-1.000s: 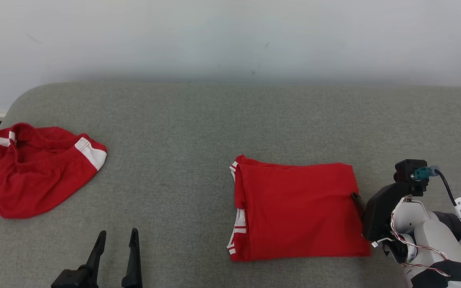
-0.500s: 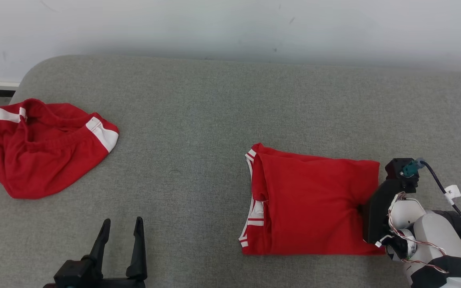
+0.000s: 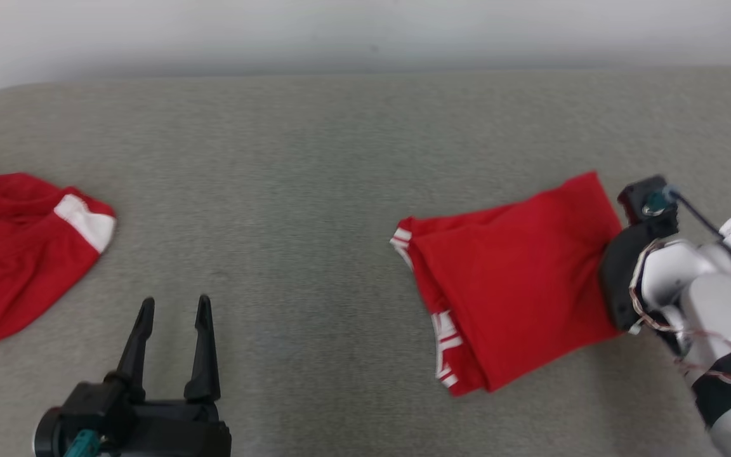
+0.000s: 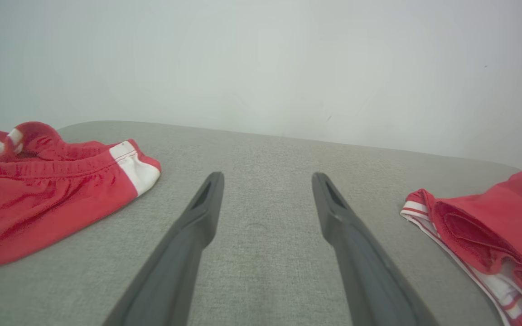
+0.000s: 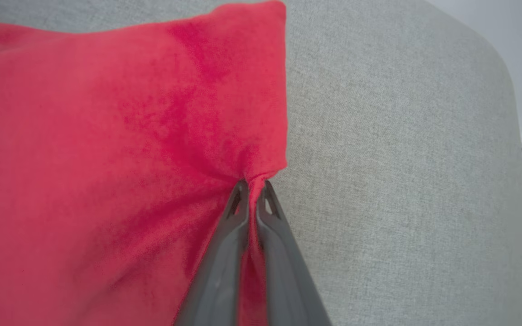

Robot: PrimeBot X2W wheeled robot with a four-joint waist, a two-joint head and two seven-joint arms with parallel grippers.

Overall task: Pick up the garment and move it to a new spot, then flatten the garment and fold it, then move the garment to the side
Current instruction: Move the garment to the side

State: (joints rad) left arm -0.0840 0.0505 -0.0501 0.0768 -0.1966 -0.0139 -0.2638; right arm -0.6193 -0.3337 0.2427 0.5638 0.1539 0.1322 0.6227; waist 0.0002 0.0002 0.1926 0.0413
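Right gripper (image 5: 252,184) clamped on edge of folded red garment (image 3: 518,285), left gripper (image 3: 175,303) spread wide and empty, above grey cushion (image 3: 315,190)

The garment (image 3: 518,285) is soft, matt red cloth with white trim. The bench (image 3: 315,190) wears grey, coarse-woven fabric. The right tool (image 5: 252,184) looks matt dark plastic.

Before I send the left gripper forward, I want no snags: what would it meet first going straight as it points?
The way looks free: the left gripper points between the crumpled red garment and the folded red garment, over bare grey cushion. Beyond that comes the pale wall, though depth is unclear.
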